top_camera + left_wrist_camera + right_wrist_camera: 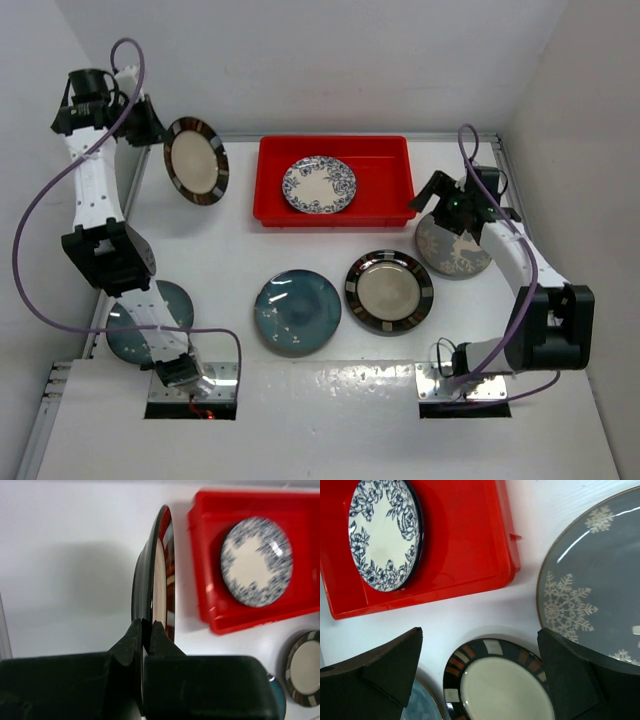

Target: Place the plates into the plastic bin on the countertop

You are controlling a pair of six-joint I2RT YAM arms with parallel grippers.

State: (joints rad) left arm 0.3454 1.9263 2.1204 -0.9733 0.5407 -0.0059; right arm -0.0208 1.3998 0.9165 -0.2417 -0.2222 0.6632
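In the upper left of the top view, the left gripper [148,125] is clamping the edge of a cream banded plate [196,161]. It is holding the plate off the countertop [240,235], tilted nearly on edge, just left of the red bin [385,158]. The left wrist view is showing its fingers [131,640] closed tight on the glossy dark rim. The bin is sitting at upper centre, with a white blue-floral plate [319,185] lying flat inside, slightly left of its middle. At the right, the right gripper [455,205] is hanging with jaws spread wide over the upper edge of a grey plate [458,255] patterned with white snowflake-like sprigs, gripping nothing. A second banded plate [389,291] and a glossy teal plate [297,312] are lying side by side at lower centre. Another teal plate [135,322] is resting at lower left, partly hidden under the left arm
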